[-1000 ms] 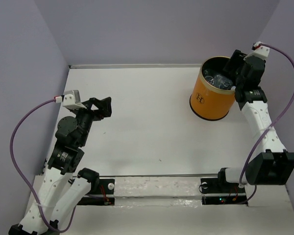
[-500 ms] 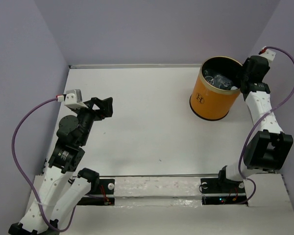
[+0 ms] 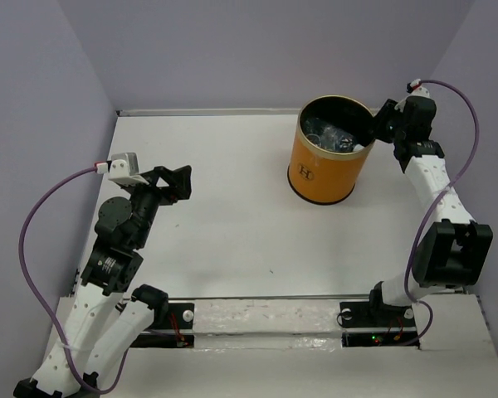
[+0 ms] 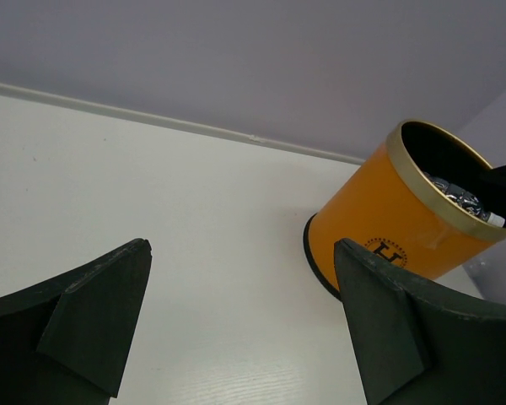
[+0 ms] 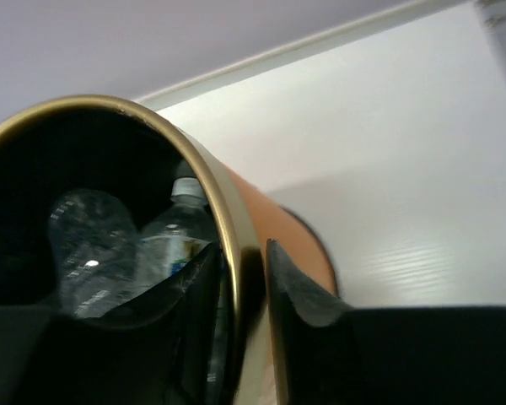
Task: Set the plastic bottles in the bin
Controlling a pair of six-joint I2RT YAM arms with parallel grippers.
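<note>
The orange bin (image 3: 322, 170) stands at the back right of the table, its dark "H" logo facing forward. Clear plastic bottles (image 3: 332, 134) lie inside it against the black lining. My right gripper (image 3: 373, 127) is at the bin's right rim. In the right wrist view one finger is inside and one outside the pale rim (image 5: 229, 221), half open around it (image 5: 240, 253), with capped bottles (image 5: 164, 240) just behind. My left gripper (image 3: 178, 179) is open and empty over the left of the table. Its view (image 4: 240, 253) shows the bin (image 4: 379, 232) ahead to the right.
Lilac walls close in the table at the back and both sides. The white table top (image 3: 232, 215) lies between the two arms. The arm bases and a rail (image 3: 266, 315) run along the near edge.
The right gripper came down onto the bin's right rim, and the bin has slid to the left along the back of the table. The left arm has not moved.
</note>
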